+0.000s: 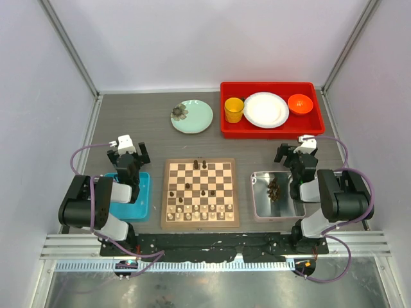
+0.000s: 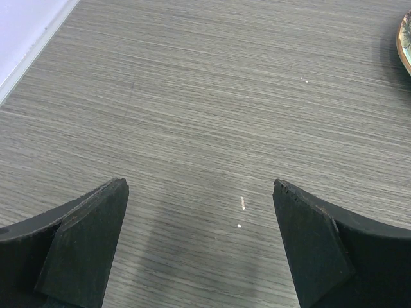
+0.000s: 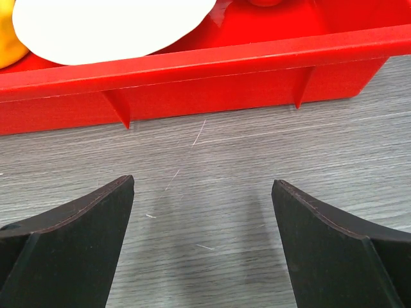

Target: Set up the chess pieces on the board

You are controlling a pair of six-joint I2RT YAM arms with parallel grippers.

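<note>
With my left gripper [image 2: 199, 186] and right gripper [image 3: 202, 183] both spread empty, board [image 1: 235, 192] between them, dark pieces [image 1: 274, 188] heaped in the tray [image 1: 260, 206], I fear a clumsy pinch scattering them.

One board [image 1: 200, 223]. Three trays: blue tray [image 1: 144, 192] left of the board, silver tray [image 1: 262, 194] right of it, red tray [image 1: 266, 133] beyond it. Two plates: green plate [image 1: 200, 119], white plate [image 1: 266, 110]. One cup [image 1: 234, 110], one bowl [image 1: 300, 104]. Pieces [image 1: 203, 192] on the board too small to count.
</note>
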